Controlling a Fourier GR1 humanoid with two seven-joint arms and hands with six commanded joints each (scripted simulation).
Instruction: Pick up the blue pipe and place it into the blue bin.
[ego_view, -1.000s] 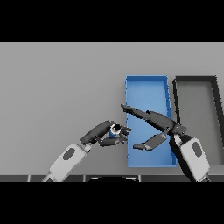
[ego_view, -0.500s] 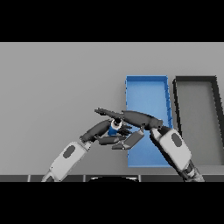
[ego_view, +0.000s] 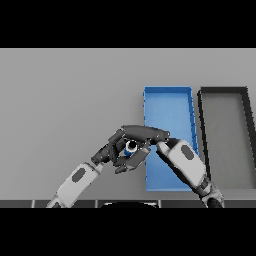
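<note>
blue pipe (ego_view: 130, 146) sits between both hands just left of the blue bin (ego_view: 167, 102), left hand (ego_view: 114, 151) curled around it, right hand (ego_view: 145, 132) reaching over from the right with fingers clasping it too, dark bin (ego_view: 222, 91) far right

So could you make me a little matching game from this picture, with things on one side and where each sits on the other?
Things:
1. blue pipe
2. blue bin
3. black bin
4. left hand

Places:
A. far right of the table
B. between the two hands, left of the blue bin
C. middle right, beside the black bin
D. coming in from the lower left, next to the pipe

Pairs: 1-B, 2-C, 3-A, 4-D
</note>
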